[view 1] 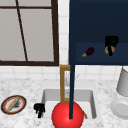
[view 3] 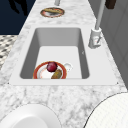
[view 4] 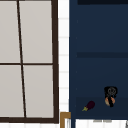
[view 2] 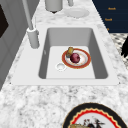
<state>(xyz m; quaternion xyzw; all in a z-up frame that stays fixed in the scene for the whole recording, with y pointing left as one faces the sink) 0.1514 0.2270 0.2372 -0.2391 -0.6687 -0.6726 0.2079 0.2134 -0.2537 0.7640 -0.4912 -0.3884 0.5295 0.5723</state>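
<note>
My right hand [view 1: 111,40] is up inside the open dark blue wall cabinet [view 1: 100,22], fingers curled down over a small round orange thing [view 1: 108,50] on the lower shelf. In the upper view, the same hand [view 4: 111,91] sits just above that orange thing [view 4: 108,101]. An eggplant [view 1: 88,52] lies on the shelf to the left of it, also seen from above [view 4: 89,105]. My left hand [view 1: 39,109] hangs idle and relaxed by the sink's front left corner; it appears as well in the right side view [view 3: 18,6].
In the sink [view 2: 72,35] lies a red-rimmed plate [view 2: 86,60] with a dark red fruit [view 2: 75,57] and a brown piece. A patterned plate [view 1: 5,105] sits left, a white plate [view 1: 120,108] and grey pot [view 1: 123,82] right. The cabinet door's edge [view 1: 72,87] hangs before a big red ball [view 1: 61,116].
</note>
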